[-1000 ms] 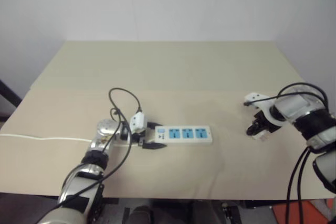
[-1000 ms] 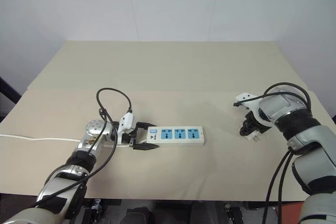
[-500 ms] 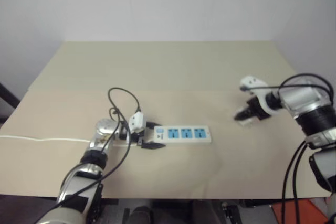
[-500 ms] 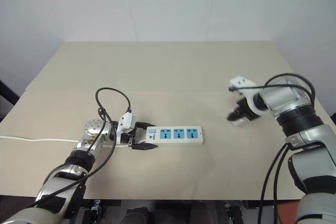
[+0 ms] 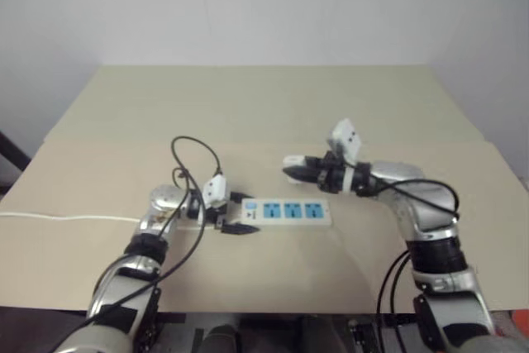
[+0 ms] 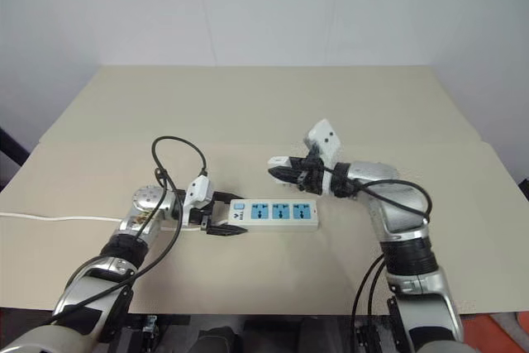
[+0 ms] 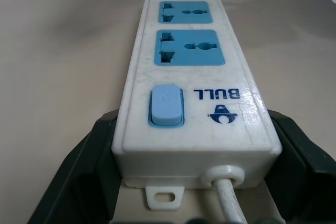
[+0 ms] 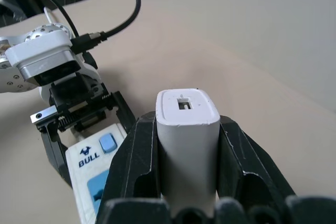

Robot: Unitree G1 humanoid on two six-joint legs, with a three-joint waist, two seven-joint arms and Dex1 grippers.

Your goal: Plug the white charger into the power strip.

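White and rounded, the white charger (image 8: 187, 140) sat pinched between the two black fingers (image 8: 135, 157) of the right gripper (image 6: 281, 173), its end face with a small rectangular port turned toward the wrist camera. Seen from the head, it was carried above the table (image 6: 264, 105), at about twelve o'clock from the middle of the power strip (image 6: 274, 214) and apart from it. The prongs could not be seen.

The power strip lay flat on the table with its three blue sockets (image 7: 190, 48) facing up and empty. Its blue switch (image 7: 166, 105) sat at the nine o'clock end, as the head saw it, where a thin white cord (image 6: 58, 220) left it and ran off toward nine o'clock across the table. The left gripper (image 6: 225, 217) clamped that switch end, one black finger (image 7: 84, 171) pressed against each long side of the strip.

A black cable (image 6: 178, 148) looped above the left wrist, at about ten o'clock from the strip.
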